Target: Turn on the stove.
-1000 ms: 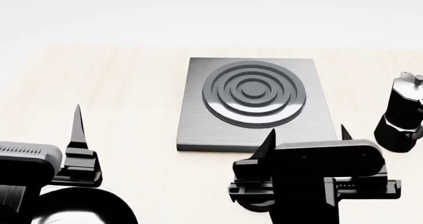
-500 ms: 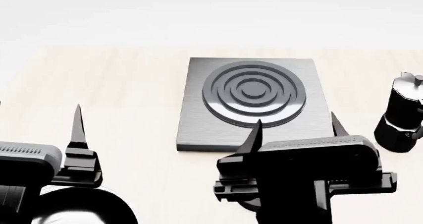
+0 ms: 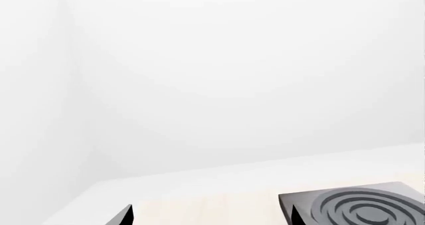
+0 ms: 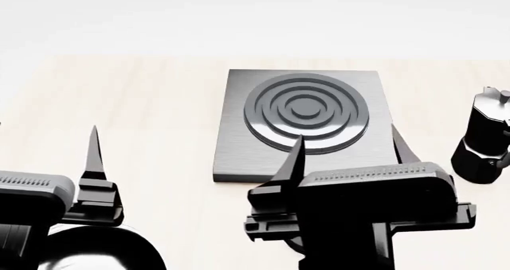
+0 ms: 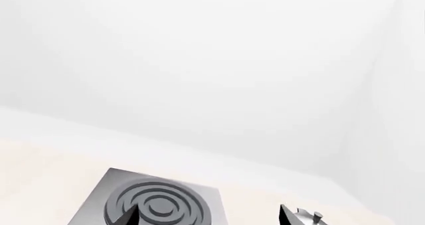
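Stove (image 4: 307,123) mid-table (image 4: 143,120); moka pot (image 4: 482,141) right of it.

A pale wooden table (image 4: 159,114) bears the stove (image 4: 239,156) and a moka pot (image 4: 482,138).

Bare table (image 4: 151,120) flanks stove (image 4: 307,123); moka pot (image 4: 482,141) crowds its right.

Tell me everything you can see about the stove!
The stove is a flat, square slab that looks like brushed dark-grey metal, lying level on the pale wooden table. Raised round burner rings sit one inside another on top. No knob shows; the right gripper hangs in front of its near edge with jaws apart. Whether it touches the stove is unclear. A black moka pot stands apart, to its right.
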{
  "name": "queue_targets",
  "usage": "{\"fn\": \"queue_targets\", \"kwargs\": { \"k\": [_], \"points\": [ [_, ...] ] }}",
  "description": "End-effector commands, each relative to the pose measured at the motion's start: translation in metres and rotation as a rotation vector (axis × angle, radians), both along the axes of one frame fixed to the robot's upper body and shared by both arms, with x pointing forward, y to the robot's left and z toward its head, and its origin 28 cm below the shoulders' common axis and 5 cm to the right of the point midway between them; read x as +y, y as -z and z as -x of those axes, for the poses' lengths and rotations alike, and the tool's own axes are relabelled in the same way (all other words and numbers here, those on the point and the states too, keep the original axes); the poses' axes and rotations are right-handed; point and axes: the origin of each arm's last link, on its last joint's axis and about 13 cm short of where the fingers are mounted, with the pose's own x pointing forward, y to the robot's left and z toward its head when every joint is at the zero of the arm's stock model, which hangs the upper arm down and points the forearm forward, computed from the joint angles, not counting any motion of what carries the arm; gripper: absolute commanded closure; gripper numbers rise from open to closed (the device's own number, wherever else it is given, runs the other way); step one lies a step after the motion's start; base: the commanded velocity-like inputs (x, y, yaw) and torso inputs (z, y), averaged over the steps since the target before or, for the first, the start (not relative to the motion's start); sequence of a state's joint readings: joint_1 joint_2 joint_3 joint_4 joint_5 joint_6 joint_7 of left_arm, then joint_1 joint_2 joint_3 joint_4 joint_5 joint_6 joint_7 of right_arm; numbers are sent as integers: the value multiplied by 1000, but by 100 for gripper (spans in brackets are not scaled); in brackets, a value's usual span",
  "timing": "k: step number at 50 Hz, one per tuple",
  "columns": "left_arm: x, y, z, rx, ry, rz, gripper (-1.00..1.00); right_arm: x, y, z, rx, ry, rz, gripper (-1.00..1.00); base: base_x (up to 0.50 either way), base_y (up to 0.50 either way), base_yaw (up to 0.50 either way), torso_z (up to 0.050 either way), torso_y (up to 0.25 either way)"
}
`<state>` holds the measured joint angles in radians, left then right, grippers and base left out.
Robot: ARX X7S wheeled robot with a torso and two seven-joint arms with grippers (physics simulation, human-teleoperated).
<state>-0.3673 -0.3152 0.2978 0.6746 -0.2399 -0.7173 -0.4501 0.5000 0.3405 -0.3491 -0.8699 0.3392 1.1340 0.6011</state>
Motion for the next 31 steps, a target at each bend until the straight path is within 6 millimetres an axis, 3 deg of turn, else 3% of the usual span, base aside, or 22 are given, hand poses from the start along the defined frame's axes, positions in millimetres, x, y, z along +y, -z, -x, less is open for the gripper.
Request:
{"fn": "queue_targets", "kwargs": {
  "k": [1,31],
  "points": [
    [0,0,0,2,5,-2,-100,2,-3,2,-20,-8,0,-100,0,0,0,0,0],
    [-1,-2,2,-6,14,0,-100,2,-13,14,-71,-17,11,-100,0,0,0,0,0]
  ]
}}
